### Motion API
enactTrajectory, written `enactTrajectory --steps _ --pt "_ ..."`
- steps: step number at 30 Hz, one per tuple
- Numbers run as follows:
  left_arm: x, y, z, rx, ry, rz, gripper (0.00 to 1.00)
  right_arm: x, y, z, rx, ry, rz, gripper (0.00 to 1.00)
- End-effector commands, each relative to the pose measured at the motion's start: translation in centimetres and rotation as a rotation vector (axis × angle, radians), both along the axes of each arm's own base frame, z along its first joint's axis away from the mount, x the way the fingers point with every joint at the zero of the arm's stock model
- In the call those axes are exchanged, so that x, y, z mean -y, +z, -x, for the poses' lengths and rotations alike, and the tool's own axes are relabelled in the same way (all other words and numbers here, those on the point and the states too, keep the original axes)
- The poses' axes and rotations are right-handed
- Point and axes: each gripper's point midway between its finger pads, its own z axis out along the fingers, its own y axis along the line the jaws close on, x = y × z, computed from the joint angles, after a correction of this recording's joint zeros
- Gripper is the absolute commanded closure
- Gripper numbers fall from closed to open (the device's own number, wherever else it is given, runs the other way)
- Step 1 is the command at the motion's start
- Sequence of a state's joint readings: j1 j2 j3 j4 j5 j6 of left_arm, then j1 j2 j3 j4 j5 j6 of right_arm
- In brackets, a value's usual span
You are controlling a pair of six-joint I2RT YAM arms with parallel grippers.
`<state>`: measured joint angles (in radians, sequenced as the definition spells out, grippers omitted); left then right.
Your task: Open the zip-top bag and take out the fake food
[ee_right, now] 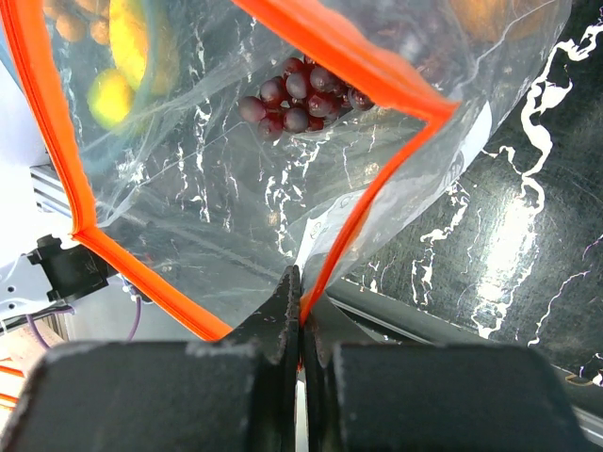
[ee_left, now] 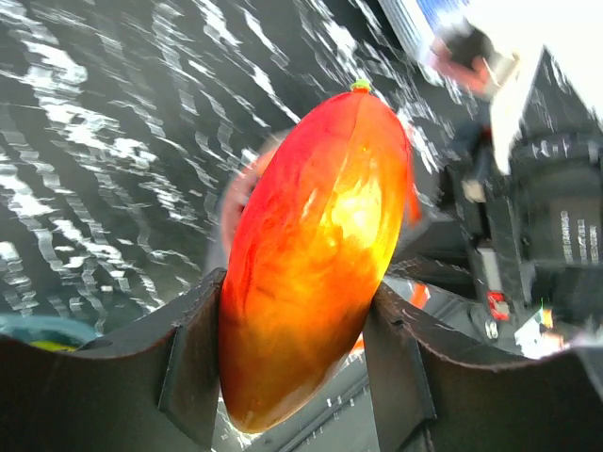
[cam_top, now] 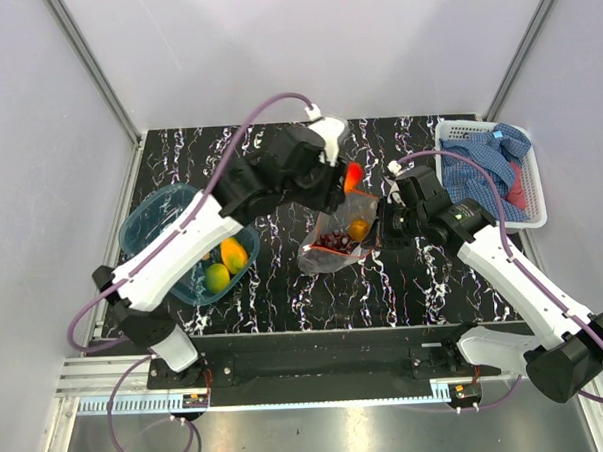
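One mango [ee_left: 311,254] is hanging clamped between the left fingers [ee_left: 193,367] just above the bag [cam_top: 334,247] on the table [cam_top: 285,297], whose orange rim the closed right fingers [ee_right: 300,325] are pinching open; likely next, carrying it to the tub [cam_top: 146,228].

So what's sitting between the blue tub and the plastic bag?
Nothing: only bare black marbled table separates the blue tub from the zip-top bag, seen in the top view.
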<state>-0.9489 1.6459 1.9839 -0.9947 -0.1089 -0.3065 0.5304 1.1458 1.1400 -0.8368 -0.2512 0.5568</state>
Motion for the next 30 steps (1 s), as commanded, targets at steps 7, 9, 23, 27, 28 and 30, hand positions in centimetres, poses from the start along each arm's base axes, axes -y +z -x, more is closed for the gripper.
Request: enactTrajectory --steps 7,9,23,27,28,30 --pt "-16.9 4.0 -4.6 0.356 0.808 -0.025 0.96 -0.1 0.3 -0.1 0.01 -0.005 -0.003 1.0" --pt "-20.1 1.3 -5.0 0.344 0.895 -0.101 0.96 0.0 0.3 -0.1 0.009 -0.006 -0.001 1.0" --pt "-33.8 -18.4 -0.9 -0.404 1.571 -0.039 0.95 -0.1 0.1 -0.2 0.008 0.002 0.003 1.0" --pt "-33.6 -20.7 -0.4 -0.485 1.635 -0.044 0.94 0.0 0.0 -0.2 0.007 0.002 0.005 1.0" --pt "-33.7 -21.1 -0.1 -0.495 1.653 -0.052 0.9 -0.1 0.1 -0.2 0.008 0.002 0.005 1.0" --pt "-34.0 -22.3 0.3 -0.515 1.7 -0.063 0.89 -0.1 0.1 -0.2 0.009 0.003 0.006 1.0"
